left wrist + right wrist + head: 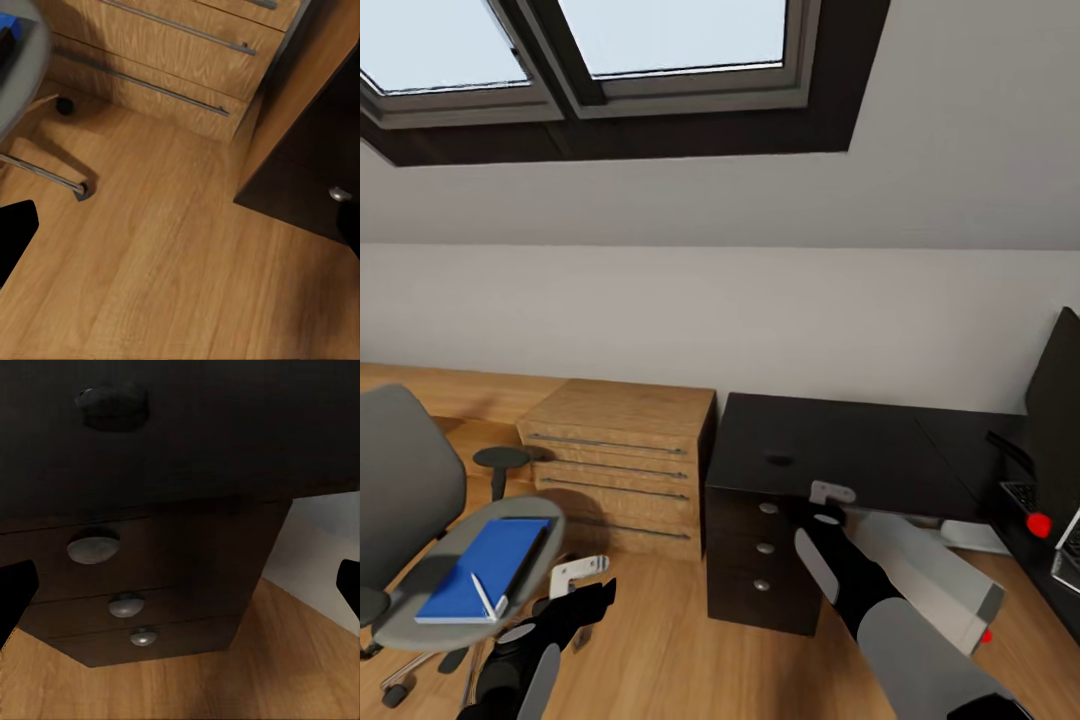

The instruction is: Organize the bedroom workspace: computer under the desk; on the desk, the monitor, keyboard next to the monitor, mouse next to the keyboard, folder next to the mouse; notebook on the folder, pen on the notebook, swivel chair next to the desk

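Right fingers (15,589) spread, empty, above desk (225,427).

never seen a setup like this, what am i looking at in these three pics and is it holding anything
This is a simulated two-armed robot in an attic bedroom. The big picture is from its head camera, looking down over both arms. The other two come from cameras on its wrists.

A bright blue flat folder with a white pen on it lies on the grey swivel chair. A small dark mouse sits on the glossy black desk, beside a light oak dresser.

The left gripper hangs near the chair and the right gripper at the desk edge; both jaws are open, holding nothing.
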Tool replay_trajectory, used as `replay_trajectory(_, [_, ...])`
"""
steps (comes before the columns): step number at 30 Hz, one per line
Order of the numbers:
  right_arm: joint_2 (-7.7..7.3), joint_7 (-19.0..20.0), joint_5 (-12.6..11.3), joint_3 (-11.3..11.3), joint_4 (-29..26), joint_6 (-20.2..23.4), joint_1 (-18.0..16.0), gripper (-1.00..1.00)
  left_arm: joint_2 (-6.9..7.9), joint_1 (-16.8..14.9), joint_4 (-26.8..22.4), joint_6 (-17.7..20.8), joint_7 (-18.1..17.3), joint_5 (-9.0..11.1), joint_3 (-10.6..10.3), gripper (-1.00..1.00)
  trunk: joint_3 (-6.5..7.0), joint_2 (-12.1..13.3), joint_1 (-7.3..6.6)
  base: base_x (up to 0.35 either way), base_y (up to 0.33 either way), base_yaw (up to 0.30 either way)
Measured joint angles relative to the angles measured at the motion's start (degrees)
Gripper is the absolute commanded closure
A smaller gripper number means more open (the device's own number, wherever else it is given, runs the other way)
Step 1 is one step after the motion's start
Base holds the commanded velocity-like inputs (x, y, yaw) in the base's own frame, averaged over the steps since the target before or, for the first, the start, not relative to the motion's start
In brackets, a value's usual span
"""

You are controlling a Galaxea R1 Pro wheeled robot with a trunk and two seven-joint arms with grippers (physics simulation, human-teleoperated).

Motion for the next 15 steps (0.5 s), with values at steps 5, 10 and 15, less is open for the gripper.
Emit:
replay_trajectory(5, [0.06, 1.15, 0.02, 0.06, 0.01, 0.01, 0.06, -1.00, -0.01, 0.00, 0.52, 0.00, 0.02, -0.01, -0.04, -1.00, 0.00, 0.00, 0.00, 0.321, -0.040, 0.000])
replay_trajectory(10, [0.12, 2.13, 0.08, 1.89, 0.02, -0.05, 0.38, -1.00, -0.01, 0.01, 0.70, 0.00, 0.02, -0.02, -0.03, -1.00, 0.00, 0.00, 0.00, 0.321, -0.063, 0.000])
replay_trajectory(15, [0.06, 2.33, 0.11, 4.50, 0.01, -0.21, 0.69, -1.00, 0.04, 0.01, 0.63, 0.00, 0.02, -0.02, 0.02, -1.00, 0.00, 0.00, 0.00, 0.321, -0.068, 0.000])
